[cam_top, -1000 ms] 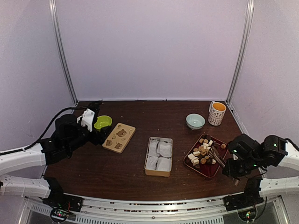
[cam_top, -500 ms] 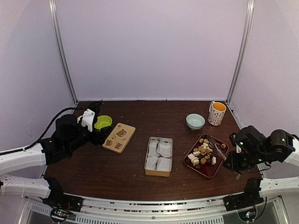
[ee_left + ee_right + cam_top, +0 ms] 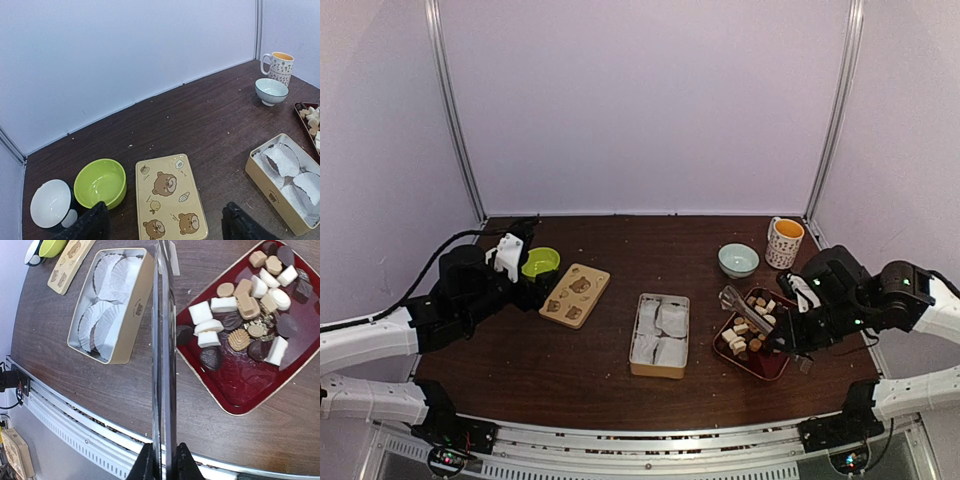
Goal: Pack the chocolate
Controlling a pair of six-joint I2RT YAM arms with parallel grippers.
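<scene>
Well, the dark brown tabletop [image 3: 600, 340] sits between pale walls [image 3: 650, 100]. Left end effector [image 3: 167, 222] is spread wide; right end effector [image 3: 164, 462], at three o'clock, squeezes tongs [image 3: 168, 340].

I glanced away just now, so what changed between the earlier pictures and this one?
The right end effector, shut on the tongs, swung left over the red tray; the tongs now point toward the lined box. The left end effector, chocolate, lid and green bowl stayed put.

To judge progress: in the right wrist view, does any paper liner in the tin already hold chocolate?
No, all four white liners in the tin are empty, and the chocolate lies on the red tray.
</scene>
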